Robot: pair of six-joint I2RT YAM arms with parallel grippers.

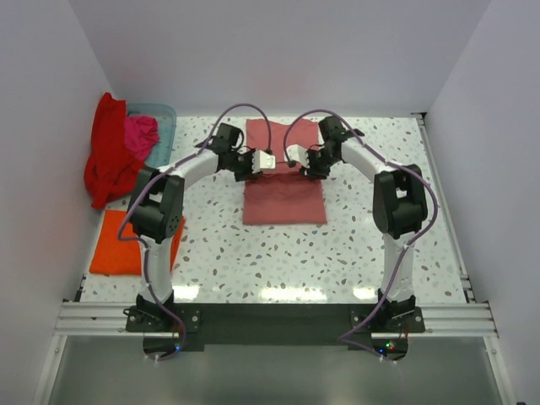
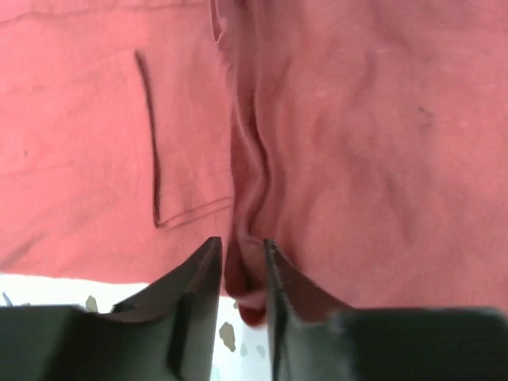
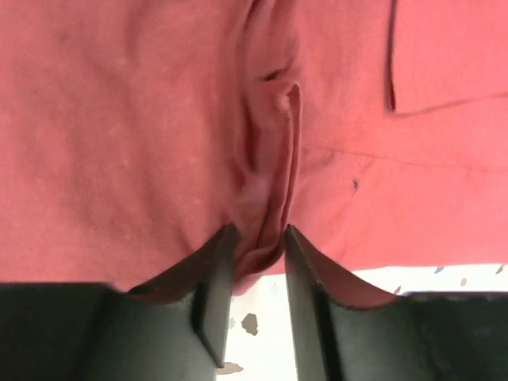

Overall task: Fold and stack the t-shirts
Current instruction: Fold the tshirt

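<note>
The dusty rose-pink t-shirt (image 1: 284,201) lies flat in the middle of the table. Both grippers reach down onto it side by side, the left gripper (image 1: 256,169) on its left half and the right gripper (image 1: 310,167) on its right half. In the left wrist view the pink t-shirt (image 2: 357,143) fills the frame. A raised fold of its edge stands between the slightly parted jaws of the left gripper (image 2: 242,246). The right wrist view shows the same pink t-shirt (image 3: 119,119), a loose ridge of it between the parted jaws of the right gripper (image 3: 258,234).
A folded bright orange t-shirt (image 1: 126,245) lies flat at the left edge. A red t-shirt (image 1: 105,160) hangs over the pale blue basket (image 1: 165,114) at the back left, with a magenta one (image 1: 141,133) inside. White walls close in the table on three sides.
</note>
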